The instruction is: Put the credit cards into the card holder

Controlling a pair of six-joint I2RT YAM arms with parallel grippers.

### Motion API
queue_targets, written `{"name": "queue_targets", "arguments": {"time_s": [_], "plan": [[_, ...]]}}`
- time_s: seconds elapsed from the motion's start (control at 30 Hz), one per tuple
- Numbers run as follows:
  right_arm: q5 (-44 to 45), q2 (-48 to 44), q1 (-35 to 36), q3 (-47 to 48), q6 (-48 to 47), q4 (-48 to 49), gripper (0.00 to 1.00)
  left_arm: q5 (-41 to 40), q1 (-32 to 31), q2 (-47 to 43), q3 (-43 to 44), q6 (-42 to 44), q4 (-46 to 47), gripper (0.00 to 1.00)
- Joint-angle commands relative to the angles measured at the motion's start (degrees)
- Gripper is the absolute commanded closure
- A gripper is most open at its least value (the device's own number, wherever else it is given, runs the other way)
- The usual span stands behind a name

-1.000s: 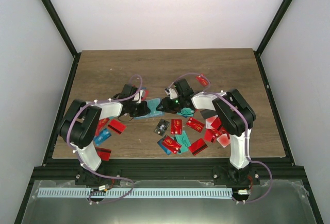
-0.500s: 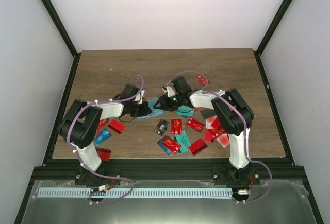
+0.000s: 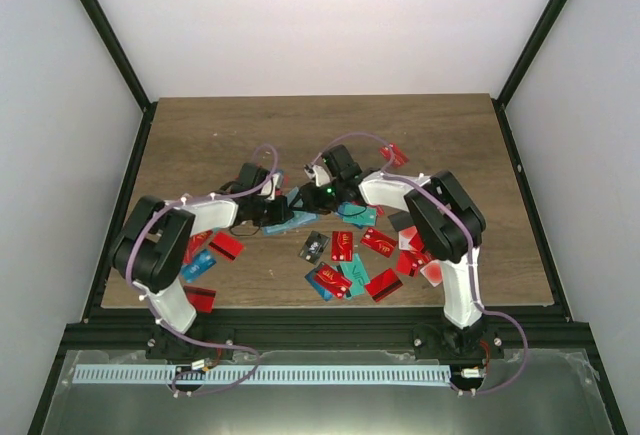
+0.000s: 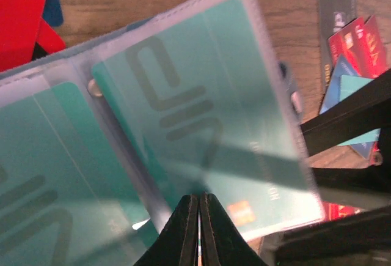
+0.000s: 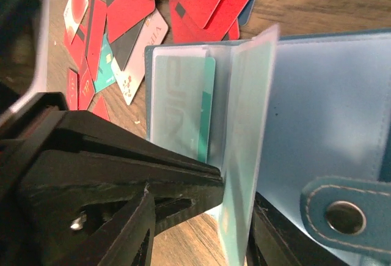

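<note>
Top external view: the brown wooden counter (image 3: 430, 135) carries both arms, which reach in toward each other at its middle. The card holder (image 3: 292, 217) lies open between them, just left of centre. Loose credit cards (image 3: 345, 245), mostly red, are scattered in front of the right arm, and a few more lie beside the left arm.

The left hand (image 4: 198, 200) has its fingers pressed together, their tips against the face of one of the holder's clear leaves. That leaf is raised off the wood, and a teal card (image 4: 201, 95) shows through it.

The right hand (image 5: 201, 223) is part spread – one clear leaf stands upright between its fingers, but they are not squeezing it. Behind the leaf the blue cover lies flat, with its strap and round metal clasp (image 5: 345, 216) at the near corner.
</note>
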Motion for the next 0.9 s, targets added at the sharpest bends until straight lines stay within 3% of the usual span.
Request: {"name": "queue_targets", "arguments": {"time_s": [0.0,0.87], "plan": [[0.9,1.2,1.6,3.2,-0.6,-2.1,0.59,-1.8,-0.3,-5.1,-0.9,-0.2,-0.7,0.95],[7.4,8.5,8.8,17.3,-0.2,-9.9,0.57,-10.4,4.7,-32.3,-17.0,-2.7,-4.8,0.93]]}}
